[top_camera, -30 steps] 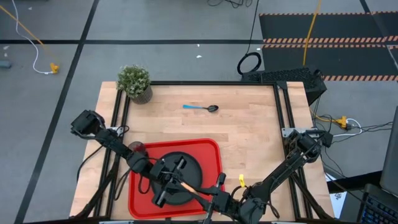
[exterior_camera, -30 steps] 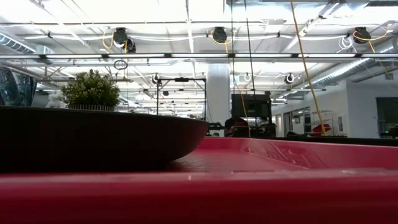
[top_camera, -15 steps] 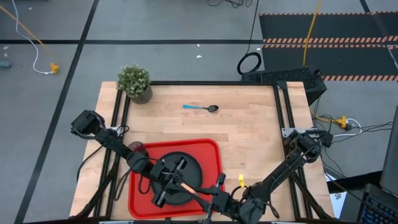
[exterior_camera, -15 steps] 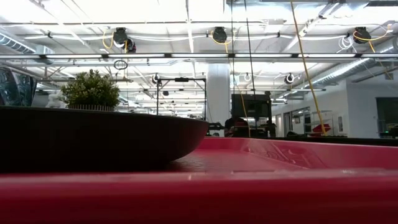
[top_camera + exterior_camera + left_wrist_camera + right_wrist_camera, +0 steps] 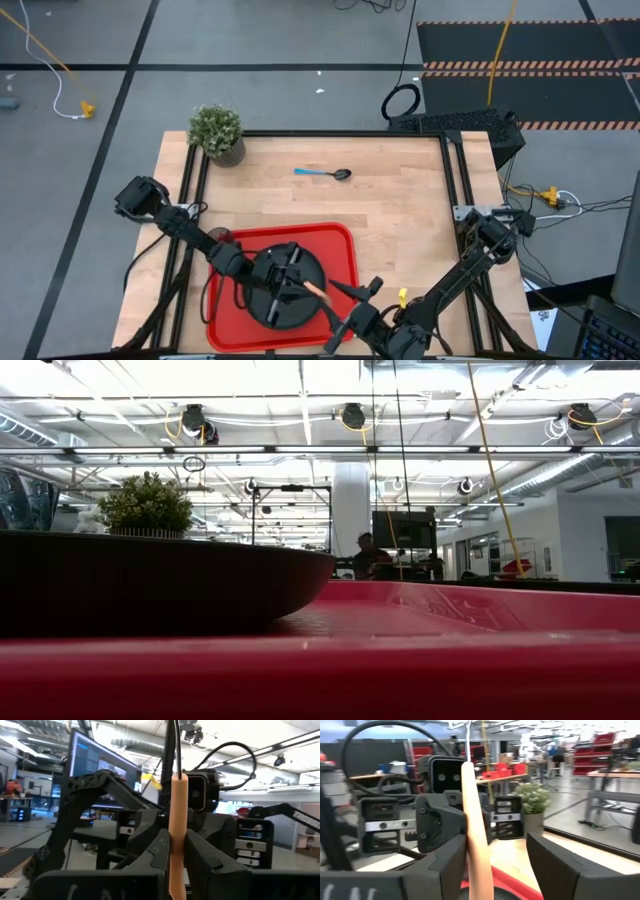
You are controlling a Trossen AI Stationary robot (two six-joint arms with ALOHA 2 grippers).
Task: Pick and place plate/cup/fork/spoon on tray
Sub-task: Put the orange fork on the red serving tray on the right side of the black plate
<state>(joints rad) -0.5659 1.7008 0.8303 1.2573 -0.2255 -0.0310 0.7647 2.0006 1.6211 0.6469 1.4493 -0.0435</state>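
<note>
Your left hand [image 5: 177, 857] is clamped on the orange handle of the fork [image 5: 177, 827], holding it above the plate [image 5: 285, 290]. In the left wrist view the handle stands upright between the two dark fingers [image 5: 159, 851], pinched on both sides. Your right hand [image 5: 492, 857] faces the left one at close range, just off the plate's right edge; its fingers [image 5: 451, 862] are spread apart, and the same handle rises in the gap between them without a grip from either side. The plate sits on the red tray [image 5: 225, 320] at the near side of the worktop [image 5: 400, 220]. The spoon [image 5: 322, 173] lies on the bare wood well beyond the tray, blue handle to the left. The cup [image 5: 220, 237] stands by the tray's far left corner, partly under the left arm. A potted plant [image 5: 216, 132] occupies the far left corner.
</note>
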